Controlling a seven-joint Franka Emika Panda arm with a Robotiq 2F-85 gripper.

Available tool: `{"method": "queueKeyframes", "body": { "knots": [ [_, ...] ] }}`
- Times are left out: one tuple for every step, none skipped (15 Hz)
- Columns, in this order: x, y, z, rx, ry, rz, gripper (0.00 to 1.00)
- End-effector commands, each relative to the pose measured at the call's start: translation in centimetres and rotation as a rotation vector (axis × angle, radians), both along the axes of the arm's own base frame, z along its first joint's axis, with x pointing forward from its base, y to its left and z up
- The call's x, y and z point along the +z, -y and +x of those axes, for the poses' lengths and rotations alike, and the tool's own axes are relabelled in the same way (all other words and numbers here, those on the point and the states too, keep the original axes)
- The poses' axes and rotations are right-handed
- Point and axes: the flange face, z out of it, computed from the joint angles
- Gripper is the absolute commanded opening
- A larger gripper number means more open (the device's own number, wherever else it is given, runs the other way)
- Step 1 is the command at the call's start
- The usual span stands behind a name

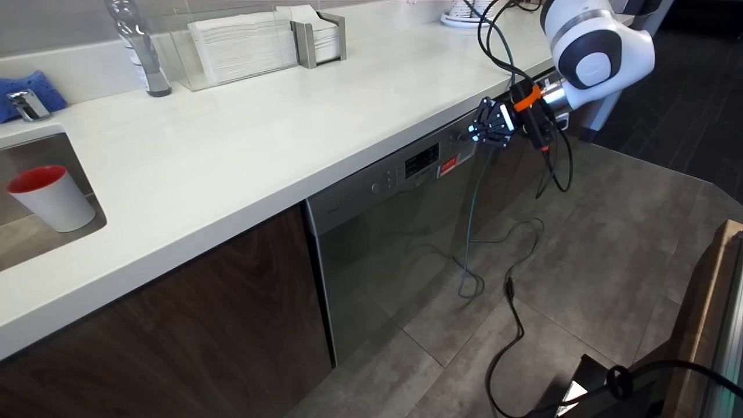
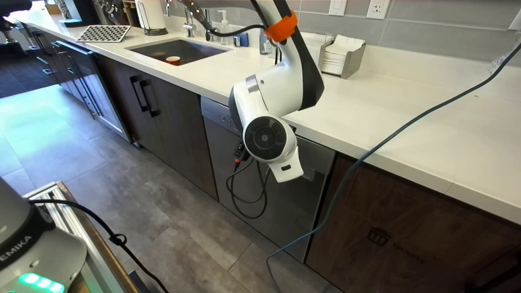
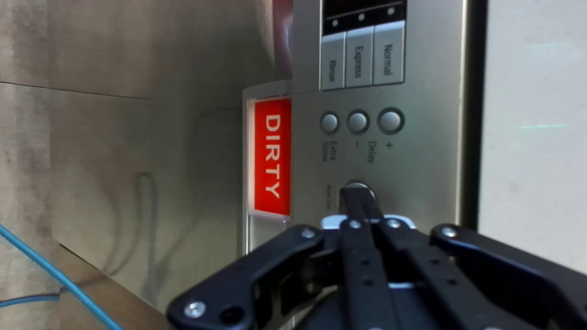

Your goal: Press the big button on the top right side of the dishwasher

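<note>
The dishwasher (image 1: 383, 261) has a grey steel front under the counter, with a narrow control strip along its top. It also shows in an exterior view (image 2: 285, 207), partly behind the arm. In the wrist view the big round button (image 3: 361, 184) is on the control strip (image 3: 426, 151), past the small delay buttons (image 3: 357, 122). My gripper (image 3: 358, 191) is shut and empty, its fingertips right over the button and covering most of it. I cannot tell whether they touch it or press it in. In an exterior view the gripper (image 1: 469, 134) is at the strip's far end.
A red DIRTY sign (image 3: 272, 156) sits beside the control strip. The white counter (image 1: 232, 151) overhangs just above the strip. A dark display (image 1: 422, 161) is on the strip. Cables hang from the wrist, and a teal cable (image 2: 350, 175) runs to the floor.
</note>
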Motion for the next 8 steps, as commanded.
{"method": "queueKeyframes", "body": {
  "knots": [
    [-0.17, 0.14, 1.28, -0.02, 0.061, 0.009, 0.0],
    [-0.19, 0.15, 1.28, -0.022, 0.064, 0.009, 0.0],
    [-0.18, 0.17, 1.29, -0.025, 0.068, 0.01, 0.0],
    [-0.13, 0.18, 1.33, -0.028, 0.076, 0.012, 0.0],
    [-0.17, 0.19, 1.34, -0.03, 0.078, 0.014, 0.0],
    [-0.24, 0.18, 1.36, -0.032, 0.079, 0.015, 0.0],
    [-0.31, 0.19, 1.38, -0.033, 0.079, 0.015, 0.0],
    [-0.36, 0.18, 1.38, -0.035, 0.079, 0.015, 0.0]
  ]
}}
